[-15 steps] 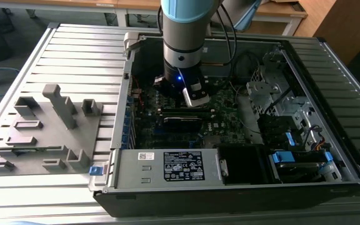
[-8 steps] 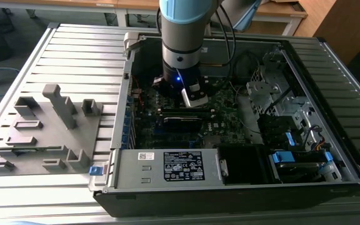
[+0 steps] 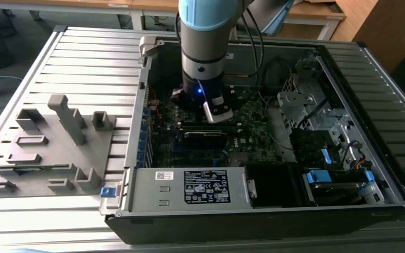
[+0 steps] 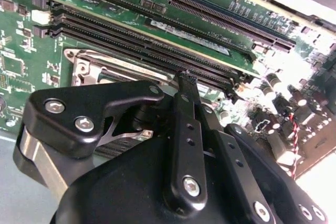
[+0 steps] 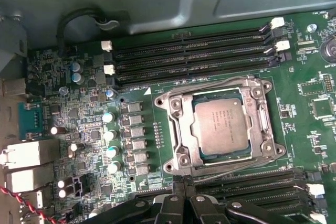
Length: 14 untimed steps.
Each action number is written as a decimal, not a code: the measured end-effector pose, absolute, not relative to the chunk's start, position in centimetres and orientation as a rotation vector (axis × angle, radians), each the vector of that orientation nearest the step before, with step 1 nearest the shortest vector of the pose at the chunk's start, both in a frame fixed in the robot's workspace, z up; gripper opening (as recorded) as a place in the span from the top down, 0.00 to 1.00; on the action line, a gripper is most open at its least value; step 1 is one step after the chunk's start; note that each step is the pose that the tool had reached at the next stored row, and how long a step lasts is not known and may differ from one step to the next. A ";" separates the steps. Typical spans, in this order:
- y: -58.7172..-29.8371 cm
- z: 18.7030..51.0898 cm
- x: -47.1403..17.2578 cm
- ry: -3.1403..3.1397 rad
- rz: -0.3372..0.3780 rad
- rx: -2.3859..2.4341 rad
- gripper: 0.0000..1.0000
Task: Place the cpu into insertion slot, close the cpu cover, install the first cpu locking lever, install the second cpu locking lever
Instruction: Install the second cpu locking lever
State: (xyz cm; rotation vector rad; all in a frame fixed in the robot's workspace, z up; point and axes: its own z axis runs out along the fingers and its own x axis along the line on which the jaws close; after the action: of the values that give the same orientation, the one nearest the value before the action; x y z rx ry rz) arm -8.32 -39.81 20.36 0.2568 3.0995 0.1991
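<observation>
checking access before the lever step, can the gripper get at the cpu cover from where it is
Probably yes: the gripper hangs just beside the cpu cover, which lies flat over the cpu, and nothing stands between them.

- My arm (image 3: 204,31) reaches down from above into the open computer case (image 3: 259,211), which lies on a ribbed metal table (image 3: 83,63).
- My gripper (image 3: 215,113) hangs low over the green motherboard (image 3: 248,108), near its middle; a small blue light glows on my wrist.
- A grey plastic fixture (image 3: 55,147) with upright posts sits on the table at the exterior view's left, right beside the case.
- A labelled grey metal box (image 3: 188,187) fills the case's near corner, and blue clips (image 3: 318,176) sit to its right.
</observation>
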 end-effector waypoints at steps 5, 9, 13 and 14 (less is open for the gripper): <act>-39.8 20.1 -8.3 3.099 0.200 0.257 0.89; -39.8 19.9 -8.3 3.100 0.203 0.257 0.89; -39.8 19.9 -8.4 3.099 0.208 0.257 0.89; -39.8 19.9 -8.4 3.099 0.212 0.257 0.89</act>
State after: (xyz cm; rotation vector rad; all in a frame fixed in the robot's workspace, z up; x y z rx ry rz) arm -8.36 -39.81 19.89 0.2571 3.0993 0.2119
